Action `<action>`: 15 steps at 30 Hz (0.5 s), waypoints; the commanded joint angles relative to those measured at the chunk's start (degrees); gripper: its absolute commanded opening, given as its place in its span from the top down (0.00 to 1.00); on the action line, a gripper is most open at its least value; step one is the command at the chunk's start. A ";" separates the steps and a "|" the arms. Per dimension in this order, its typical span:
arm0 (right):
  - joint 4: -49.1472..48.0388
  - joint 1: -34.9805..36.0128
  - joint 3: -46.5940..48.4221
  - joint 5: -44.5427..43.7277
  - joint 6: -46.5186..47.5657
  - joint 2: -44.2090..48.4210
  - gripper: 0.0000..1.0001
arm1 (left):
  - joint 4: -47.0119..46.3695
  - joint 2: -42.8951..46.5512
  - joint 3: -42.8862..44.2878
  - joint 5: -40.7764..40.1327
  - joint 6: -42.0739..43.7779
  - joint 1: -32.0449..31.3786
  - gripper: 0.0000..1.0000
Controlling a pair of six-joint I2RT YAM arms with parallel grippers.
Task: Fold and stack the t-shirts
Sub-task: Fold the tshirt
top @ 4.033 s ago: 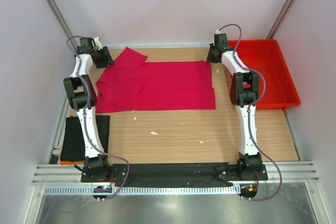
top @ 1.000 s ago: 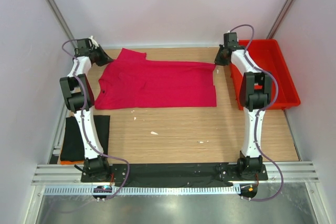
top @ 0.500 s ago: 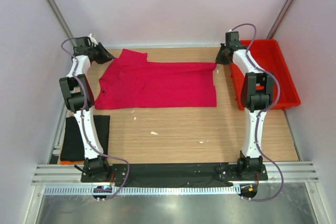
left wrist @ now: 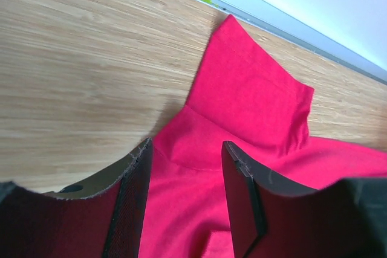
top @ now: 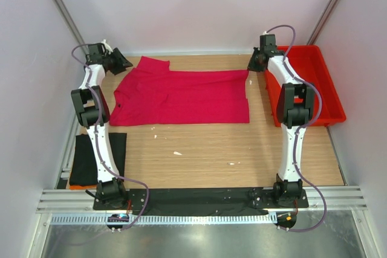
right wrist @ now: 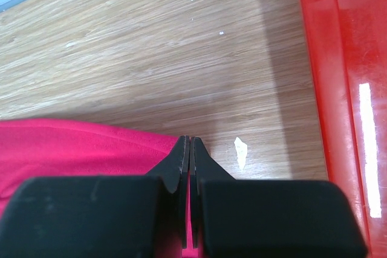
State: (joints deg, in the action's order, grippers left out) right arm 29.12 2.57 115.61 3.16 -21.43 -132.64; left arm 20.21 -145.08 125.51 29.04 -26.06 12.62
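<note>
The crimson-pink t-shirt (top: 181,96) lies spread flat across the back of the table, one sleeve (left wrist: 248,89) pointing at the back edge. My left gripper (top: 124,61) hovers over that sleeve corner with its jaws open. Cloth shows in the gap (left wrist: 187,149) but is not pinched. My right gripper (top: 251,66) is at the shirt's far right corner, shut (right wrist: 190,140) on a thin edge of the pink cloth (right wrist: 72,149). The black t-shirt (top: 97,158) lies folded at the near left edge of the table.
A rigid red tray (top: 311,83) stands along the right side, its wall (right wrist: 338,58) close beside my right gripper. Small white scraps (top: 177,153) lie on the wooden table (top: 199,155), one (right wrist: 240,151) just by the right fingertips. Walls enclose the back and sides.
My left gripper has opened and let go of the shirt's sleeve corner, which now rests on the table. The right gripper stays shut on its corner, but has moved up and sideways.
</note>
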 commanded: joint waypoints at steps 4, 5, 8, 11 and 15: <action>-1.79 -0.28 2.16 1.06 -0.54 -0.25 0.99 | -4.12 -2.49 2.72 0.76 2.77 -0.32 0.50; -1.88 -0.28 2.16 1.15 -0.54 -0.34 0.99 | -4.56 -2.84 2.63 1.11 2.86 -0.32 0.51; -1.79 -0.20 2.51 1.15 -0.54 -0.69 0.99 | -5.88 -4.07 2.72 2.95 2.68 -0.58 0.52; -1.70 -0.20 2.69 1.24 -0.63 -0.95 0.99 | -6.06 -4.60 2.63 4.45 3.65 -1.28 0.52; -1.70 -0.20 2.95 1.32 -0.37 -0.95 0.99 | -5.88 -5.22 2.19 4.98 3.83 -1.99 0.55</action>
State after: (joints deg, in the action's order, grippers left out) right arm 28.73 2.50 115.85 3.86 -21.43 -133.56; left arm 16.10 -149.03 125.99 31.94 -23.55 11.60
